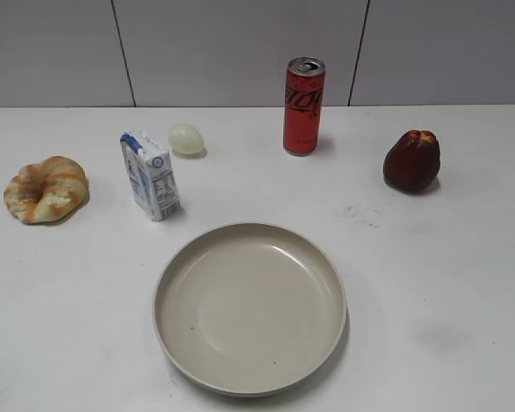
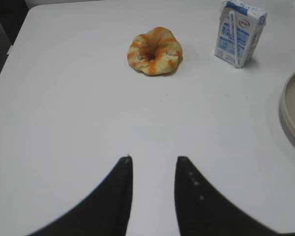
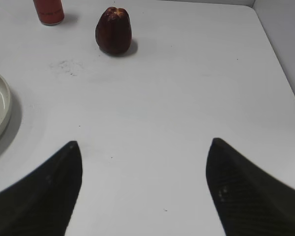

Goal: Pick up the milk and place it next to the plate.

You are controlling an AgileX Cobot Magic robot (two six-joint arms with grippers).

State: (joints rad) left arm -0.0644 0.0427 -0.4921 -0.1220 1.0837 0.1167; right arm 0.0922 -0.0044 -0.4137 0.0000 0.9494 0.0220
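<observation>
Milk (image 1: 152,175) upright, left half of counter, behind plate (image 1: 250,307) rim, apart. Likely light, thin card walls, dents if squeezed; take flat sides at mid-height. Left gripper (image 2: 154,164) near front-left edge, narrow gap, empty. Right gripper (image 3: 144,150) spread wide, empty.
</observation>
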